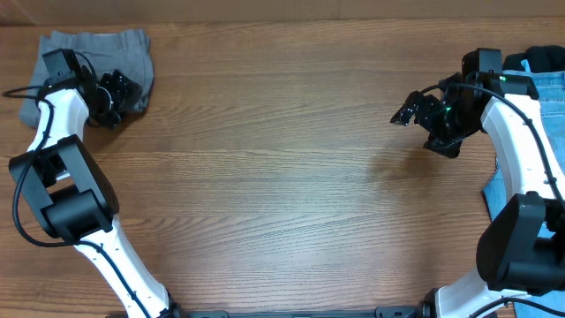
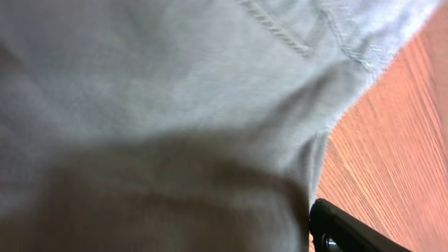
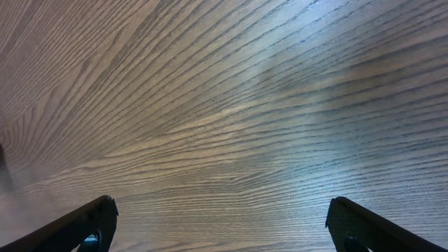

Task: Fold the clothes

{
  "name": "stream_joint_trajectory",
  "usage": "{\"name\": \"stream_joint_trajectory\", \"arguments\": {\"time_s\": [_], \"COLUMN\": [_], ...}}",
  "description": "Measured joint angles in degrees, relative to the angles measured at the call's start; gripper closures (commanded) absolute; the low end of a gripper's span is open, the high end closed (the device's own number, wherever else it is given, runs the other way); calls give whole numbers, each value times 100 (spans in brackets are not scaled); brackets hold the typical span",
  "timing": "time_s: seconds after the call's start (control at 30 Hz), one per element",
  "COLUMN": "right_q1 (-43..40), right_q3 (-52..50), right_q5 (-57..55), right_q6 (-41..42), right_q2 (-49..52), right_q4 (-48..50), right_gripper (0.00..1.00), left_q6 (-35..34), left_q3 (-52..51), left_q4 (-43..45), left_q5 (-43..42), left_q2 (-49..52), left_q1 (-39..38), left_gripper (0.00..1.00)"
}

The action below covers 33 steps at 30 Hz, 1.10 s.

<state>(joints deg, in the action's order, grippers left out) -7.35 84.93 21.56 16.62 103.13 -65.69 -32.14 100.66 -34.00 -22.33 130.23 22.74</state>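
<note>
Overhead, the grey shorts (image 1: 106, 49) lie folded flat at the table's (image 1: 265, 159) far left corner with the left gripper (image 1: 116, 91) on their near right edge, while the light blue jeans (image 1: 552, 88) lie at the right edge and the right gripper (image 1: 408, 113) hangs over bare wood. Left wrist is mostly grey woven cloth and a stitched seam, and its jaws are open. Right wrist: fingers (image 3: 84, 224) spread wide, holding nothing.

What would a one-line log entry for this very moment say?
left gripper: at grey shorts, open | right gripper: open, empty, over table | jeans: at right edge
</note>
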Motion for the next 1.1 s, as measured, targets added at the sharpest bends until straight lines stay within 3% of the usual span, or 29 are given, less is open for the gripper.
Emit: {"name": "stream_joint_trajectory", "arguments": {"time_s": [0.1,0.23,0.3,0.5,0.6,0.73,0.77,0.8,0.87,0.93,1.1], "right_q1": [0,0,0,0,0,0,0,2,0,0,0], "right_q3": [0,0,0,0,0,0,0,0,0,0,0], "right_q5": [2,2,0,2,2,4,7,4,4,4,4], "right_q6": [0,-15,-15,-87,-129,-149,-149,-153,-166,-164,-166], "right_q2": [0,0,0,0,0,0,0,0,0,0,0], "right_q4": [2,24,52,162,304,293,273,258,249,245,267], "right_gripper": [0,0,0,0,0,0,0,0,0,0,0], "left_q6": [232,603,739,885,1036,1355,1410,1440,1517,1567,1609], "left_q3": [13,13,24,188,214,212,212,212,212,212,212], "left_q4": [-63,-151,-280,-866,-1287,-1781,-1797,-1790,-1790,-1790,-2275], "left_q5": [17,35,33,28,0,-13,-13,-13,-2,63,872], "left_q2": [-177,-686,-1036,-1875,-2006,-2004,-2004,-2004,-2004,-2004,-2004], "left_q1": [0,0,0,0,0,0,0,0,0,0,0], "left_gripper": [18,5,3,5,11,11,17,30,73,93,96]}}
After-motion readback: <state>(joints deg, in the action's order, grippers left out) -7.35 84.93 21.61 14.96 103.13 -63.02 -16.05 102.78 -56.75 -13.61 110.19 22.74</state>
